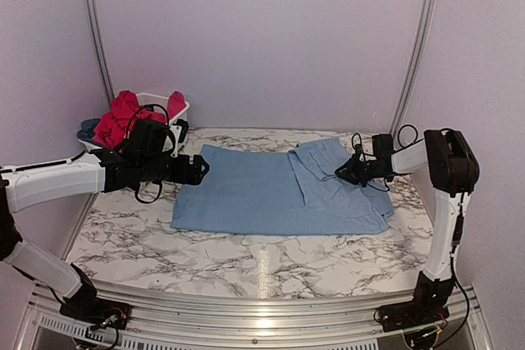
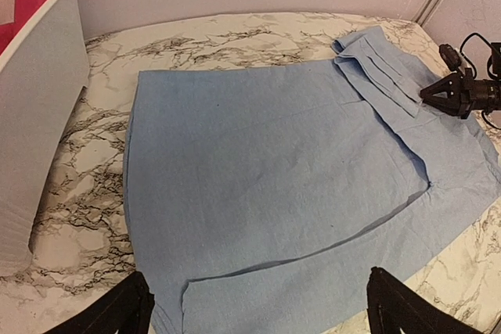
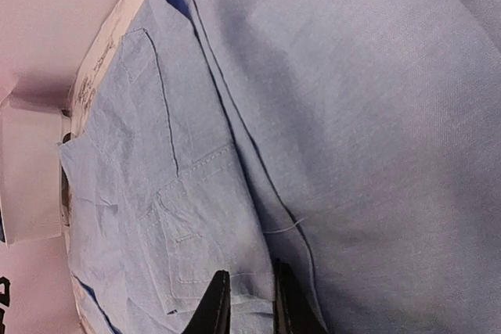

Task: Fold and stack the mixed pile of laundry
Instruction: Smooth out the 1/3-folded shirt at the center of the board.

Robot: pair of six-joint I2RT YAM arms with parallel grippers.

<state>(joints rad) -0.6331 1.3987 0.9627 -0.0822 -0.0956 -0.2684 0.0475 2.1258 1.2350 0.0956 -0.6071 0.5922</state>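
We see the right gripper (image 3: 250,303) narrow on a ridge of the light blue shirt (image 3: 352,115); so little cloth between its fingers (image 3: 218,310) may slip. The left gripper (image 2: 258,291) is wide, empty.

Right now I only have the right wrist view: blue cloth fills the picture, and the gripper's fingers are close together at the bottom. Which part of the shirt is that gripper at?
Observer: The right gripper is at the right-hand end of the light blue shirt. A folded-over layer lies on top of the shirt's body there.
Reviewer: Where is the other arm?
Observer: The left gripper hangs wide open at the shirt's opposite, left edge, holding nothing.
Reviewer: Is any other laundry in sight?
Observer: A heap of red garments sits in a white basket at the far left corner of the table.
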